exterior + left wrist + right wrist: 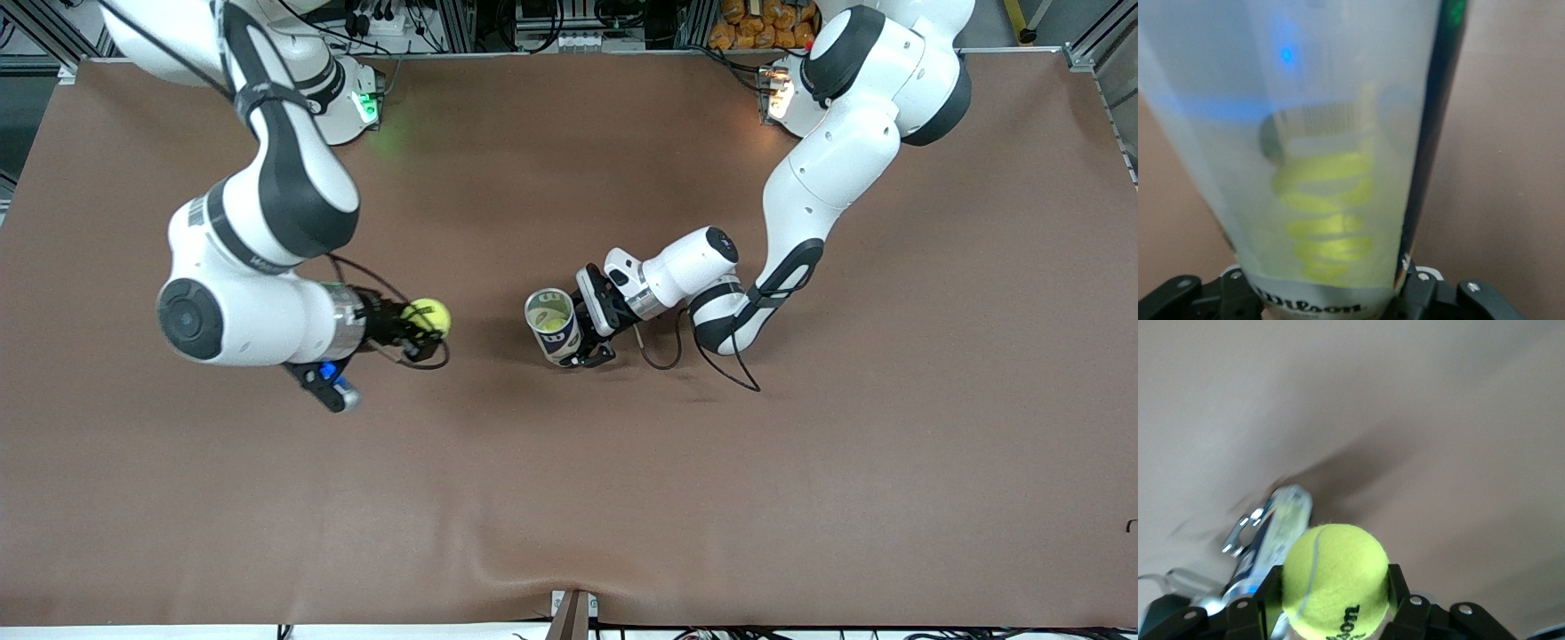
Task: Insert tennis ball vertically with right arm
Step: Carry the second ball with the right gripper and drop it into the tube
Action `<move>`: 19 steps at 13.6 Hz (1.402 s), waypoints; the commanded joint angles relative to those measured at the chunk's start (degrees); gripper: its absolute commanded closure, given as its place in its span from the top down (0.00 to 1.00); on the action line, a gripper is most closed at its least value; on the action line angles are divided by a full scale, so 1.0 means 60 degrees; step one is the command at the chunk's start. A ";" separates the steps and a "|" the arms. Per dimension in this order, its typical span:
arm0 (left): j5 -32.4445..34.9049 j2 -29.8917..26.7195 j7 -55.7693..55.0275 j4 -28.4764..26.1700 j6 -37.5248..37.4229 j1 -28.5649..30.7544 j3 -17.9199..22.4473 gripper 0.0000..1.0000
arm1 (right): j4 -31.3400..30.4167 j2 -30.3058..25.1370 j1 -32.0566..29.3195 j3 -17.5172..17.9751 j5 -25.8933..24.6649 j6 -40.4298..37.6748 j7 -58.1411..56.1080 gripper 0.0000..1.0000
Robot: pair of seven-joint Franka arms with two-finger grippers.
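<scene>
A yellow-green tennis ball (428, 316) sits between the fingers of my right gripper (423, 332), which is shut on it over the table toward the right arm's end. In the right wrist view the ball (1335, 577) fills the gap of that gripper (1331, 603). My left gripper (589, 327) is shut on a clear Wilson ball can (552, 325) over the middle of the table. The can stands roughly upright with its open mouth up. Another yellow ball (1328, 220) shows through the can's wall (1338, 87) in the left wrist view, where my left gripper (1331, 303) clasps the can's base.
A brown cloth (569, 480) covers the whole table. Black cables (720, 360) hang in loops by the left arm's wrist. A small mount (573, 613) sits at the table edge nearest the front camera. A gap of bare cloth lies between the ball and the can.
</scene>
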 commanded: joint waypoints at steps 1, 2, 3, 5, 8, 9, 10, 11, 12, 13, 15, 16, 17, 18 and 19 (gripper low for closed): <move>0.0329 0.0224 -0.0005 0.0270 -0.0041 0.0154 -0.0202 0.71 | 0.0582 -0.0057 0.0451 -0.0163 0.0444 -0.0030 0.1079 0.00; 0.0329 0.0224 0.0010 0.0270 -0.0041 0.0154 -0.0202 0.71 | 0.0613 -0.0043 0.0788 -0.0177 0.0400 0.0290 0.1474 0.00; 0.0329 0.0253 -0.0005 0.0270 -0.0041 0.0139 -0.0202 0.71 | 0.0570 -0.0013 0.1052 -0.0178 0.0356 0.0583 0.1841 0.00; 0.0358 0.0253 0.0010 0.0256 -0.0041 0.0154 -0.0202 0.71 | 0.0511 0.0060 0.1492 -0.0192 0.0254 0.1052 0.2122 0.00; 0.0490 0.0268 0.0010 0.0255 -0.0041 0.0213 -0.0202 0.71 | 0.0408 0.0250 0.1947 -0.0192 0.0020 0.1434 0.2487 0.00; 0.0505 0.0268 0.0010 0.0255 -0.0041 0.0213 -0.0202 0.71 | 0.0408 0.0323 0.2094 -0.0192 -0.0112 0.1595 0.2619 0.00; 0.0505 0.0268 0.0010 0.0255 -0.0041 0.0213 -0.0202 0.71 | 0.0350 0.0396 0.2211 -0.0192 -0.0273 0.1698 0.2650 0.00; 0.0491 0.0268 0.0010 0.0255 -0.0041 0.0213 -0.0187 0.71 | 0.0219 0.0426 0.2270 -0.0192 -0.0506 0.1728 0.2650 0.00; 0.0505 0.0268 0.0010 0.0255 -0.0041 0.0213 -0.0202 0.71 | 0.0116 0.0484 0.2256 -0.0192 -0.0726 0.1757 0.2636 0.00; 0.0491 0.0282 0.0010 0.0255 -0.0041 0.0213 -0.0187 0.71 | 0.0101 0.0557 0.2256 -0.0192 -0.0786 0.1888 0.2635 0.00; 0.0490 0.0297 0.0010 0.0255 -0.0041 0.0213 -0.0187 0.71 | 0.0101 0.0806 0.2460 -0.0192 -0.0787 0.2327 0.2650 0.00; 0.0490 0.0283 0.0010 0.0255 -0.0041 0.0213 -0.0187 0.71 | 0.0115 0.0909 0.2606 -0.0192 -0.0787 0.2430 0.2766 0.00; 0.0490 0.0282 0.0010 0.0255 -0.0041 0.0213 -0.0187 0.71 | 0.0115 0.0939 0.2666 -0.0192 -0.0801 0.2432 0.2869 0.00; 0.0490 0.0282 0.0010 0.0255 -0.0041 0.0213 -0.0187 0.71 | 0.0115 0.0939 0.2652 -0.0192 -0.0860 0.2432 0.2870 0.00; 0.0490 0.0282 0.0010 0.0270 -0.0041 0.0213 -0.0187 0.72 | 0.0101 0.0939 0.2623 -0.0192 -0.0860 0.2417 0.2870 0.15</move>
